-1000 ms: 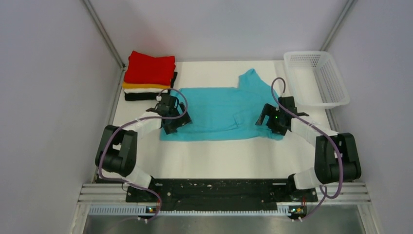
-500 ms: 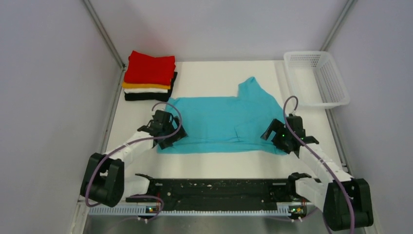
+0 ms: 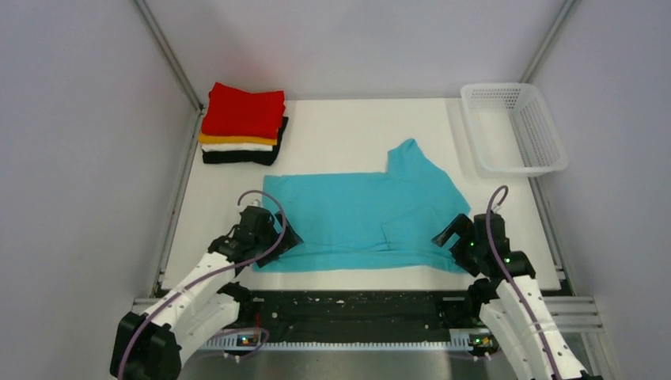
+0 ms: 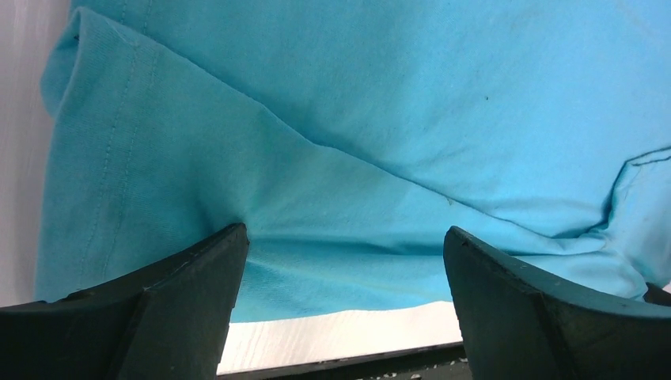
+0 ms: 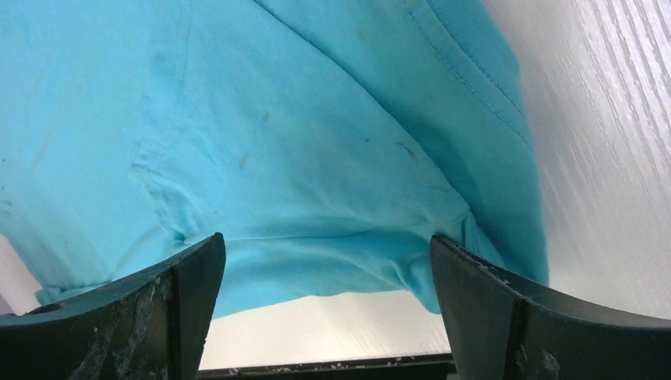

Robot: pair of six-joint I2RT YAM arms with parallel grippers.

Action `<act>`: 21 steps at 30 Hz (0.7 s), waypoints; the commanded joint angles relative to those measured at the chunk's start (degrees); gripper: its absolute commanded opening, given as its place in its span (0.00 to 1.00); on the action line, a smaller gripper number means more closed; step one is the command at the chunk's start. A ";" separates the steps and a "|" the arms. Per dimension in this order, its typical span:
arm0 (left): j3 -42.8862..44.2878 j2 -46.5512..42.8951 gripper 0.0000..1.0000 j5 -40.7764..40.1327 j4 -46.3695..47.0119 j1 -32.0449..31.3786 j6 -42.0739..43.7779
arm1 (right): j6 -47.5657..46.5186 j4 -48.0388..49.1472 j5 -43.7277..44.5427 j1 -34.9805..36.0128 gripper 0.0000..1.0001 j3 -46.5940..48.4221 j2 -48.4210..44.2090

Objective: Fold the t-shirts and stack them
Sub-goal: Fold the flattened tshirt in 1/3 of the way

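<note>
Left gripper (image 3: 278, 237) and right gripper (image 3: 453, 236), both wide open, press on the turquoise t-shirt's (image 3: 360, 214) 6 o'clock edge, dragging it toward the front; best to pinch both corners evenly.

I get bright, even light and only faint shadows; the folded red cotton t-shirt (image 3: 244, 111) casts a pink tint on the pale wall (image 3: 261, 63) behind it.

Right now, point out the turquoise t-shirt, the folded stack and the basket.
turquoise t-shirt (image 3: 356, 214), top view, middle of its body
folded stack (image 3: 243, 111), top view, red shirt on top
white mesh basket (image 3: 546, 131), top view, right wall
</note>
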 commanded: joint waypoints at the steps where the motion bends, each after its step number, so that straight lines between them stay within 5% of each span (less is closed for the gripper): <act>1: -2.73 -4.53 0.99 0.10 -6.13 -0.99 -1.87 | 1.63 -5.18 1.47 0.99 0.99 0.71 -1.18; 11: 9.35 -6.32 0.99 -9.48 -13.17 -1.05 1.87 | 0.31 -10.00 4.58 2.97 0.99 10.20 -3.30; 17: 19.34 0.47 0.99 -17.18 -10.10 -0.32 4.60 | -7.15 -5.53 5.71 2.94 0.99 23.70 8.96; 21: 27.47 11.53 0.99 -21.90 -7.81 3.55 8.56 | -9.93 6.99 5.28 2.82 0.99 25.91 16.66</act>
